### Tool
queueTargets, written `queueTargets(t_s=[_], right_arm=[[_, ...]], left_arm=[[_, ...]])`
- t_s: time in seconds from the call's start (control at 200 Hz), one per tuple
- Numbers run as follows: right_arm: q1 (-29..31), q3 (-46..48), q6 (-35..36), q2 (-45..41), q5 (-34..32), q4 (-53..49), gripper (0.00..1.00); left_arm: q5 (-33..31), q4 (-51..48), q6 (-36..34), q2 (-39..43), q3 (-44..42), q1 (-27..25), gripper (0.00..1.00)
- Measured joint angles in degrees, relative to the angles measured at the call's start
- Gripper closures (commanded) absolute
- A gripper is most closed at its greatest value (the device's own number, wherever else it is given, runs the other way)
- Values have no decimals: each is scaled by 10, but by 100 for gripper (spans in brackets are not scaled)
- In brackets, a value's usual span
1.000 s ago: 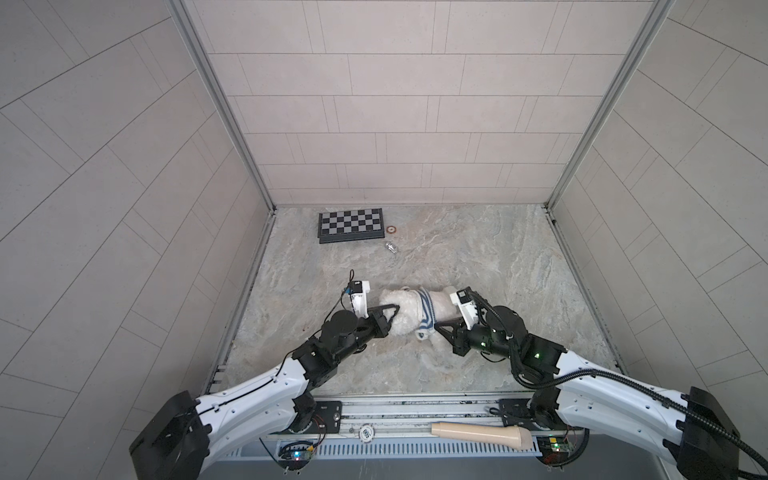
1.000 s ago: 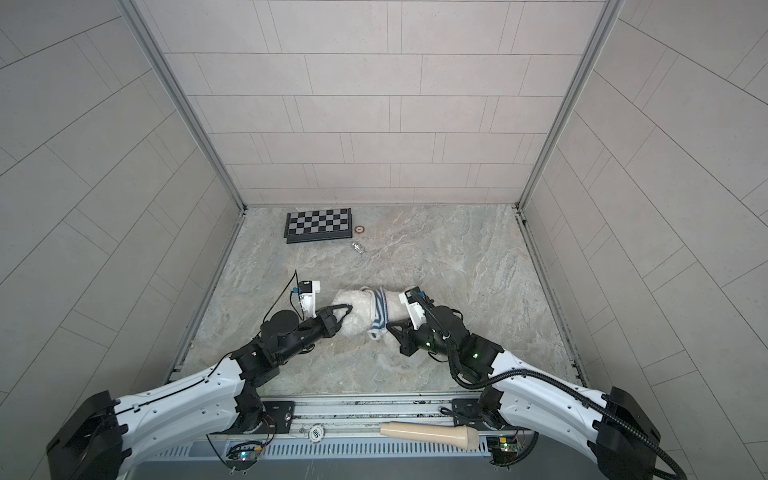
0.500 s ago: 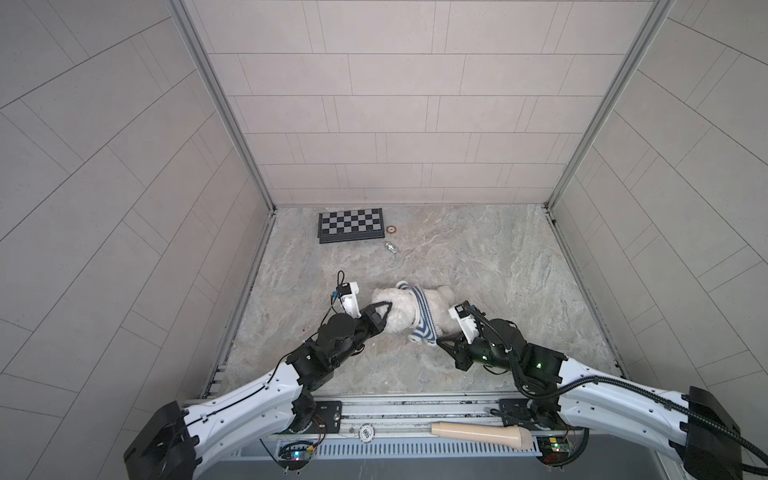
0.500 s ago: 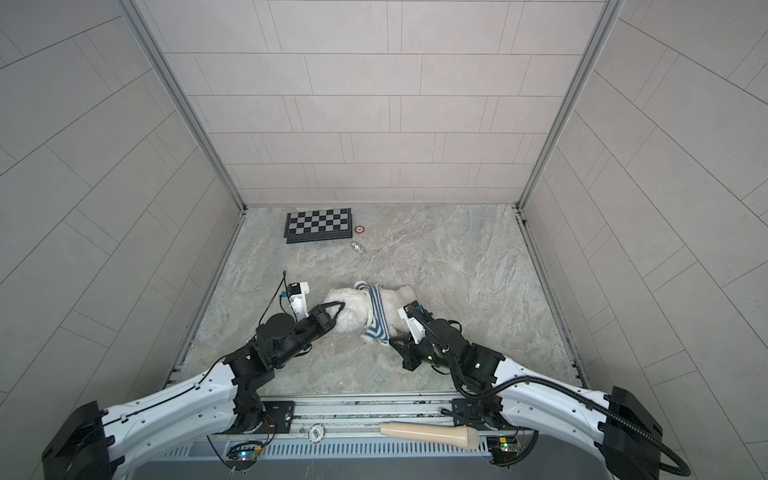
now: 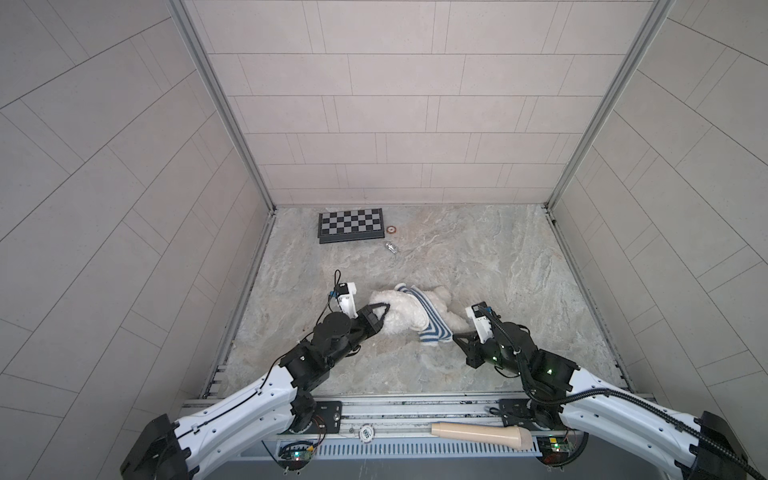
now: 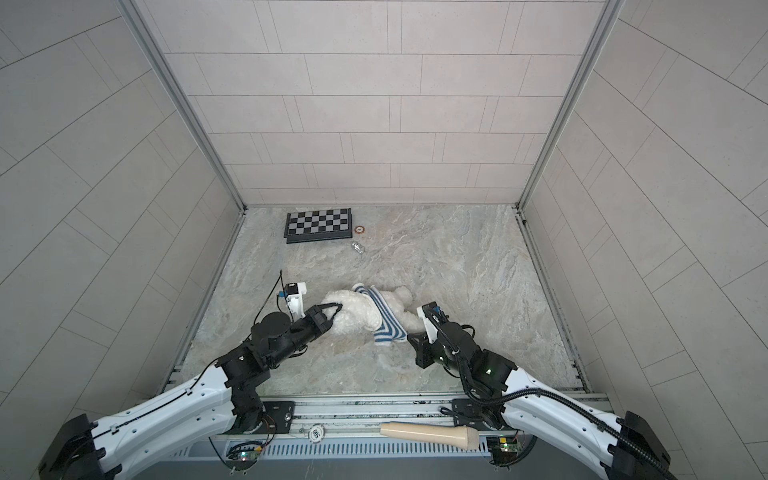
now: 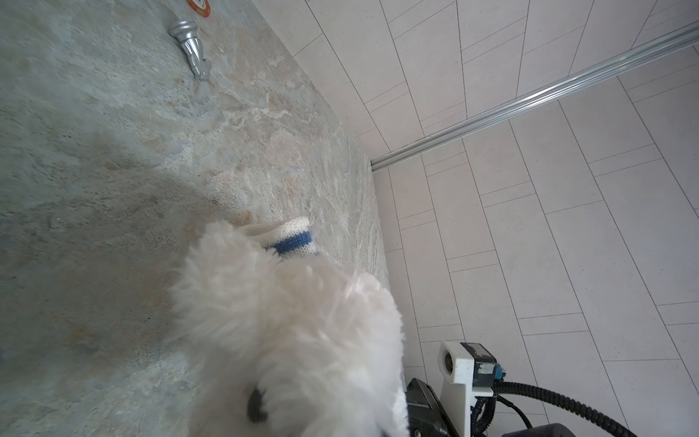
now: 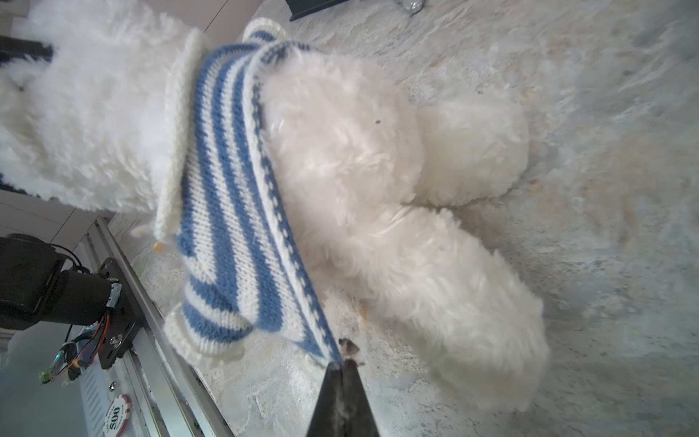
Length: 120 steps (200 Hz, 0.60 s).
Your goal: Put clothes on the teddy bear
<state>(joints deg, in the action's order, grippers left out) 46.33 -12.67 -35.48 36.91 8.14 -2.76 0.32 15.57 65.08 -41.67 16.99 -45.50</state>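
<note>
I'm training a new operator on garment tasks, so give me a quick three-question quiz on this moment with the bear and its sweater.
1. True or false: the striped sweater covers the legs of the teddy bear.
2. Which gripper pinches the sweater's hem: A left, B right, C neither?
3. Fill in: the left gripper is closed on the bear at its ____ end.

Key
1. False: the sweater is bunched around the upper body and the legs are bare.
2. B: the right gripper is shut on the hem.
3. Head.
</note>
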Motion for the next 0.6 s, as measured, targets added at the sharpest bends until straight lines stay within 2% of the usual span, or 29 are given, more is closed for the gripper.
queueTargets(t_s=[0.245,0.601], right_arm=[[-7,-1,8,4,-33,-10,100],[-7,-31,28,33,-48,-14,100]], left_arm=[[60,-45,-5,19,8,39,100],[94,-85,-36,43,23,54,100]])
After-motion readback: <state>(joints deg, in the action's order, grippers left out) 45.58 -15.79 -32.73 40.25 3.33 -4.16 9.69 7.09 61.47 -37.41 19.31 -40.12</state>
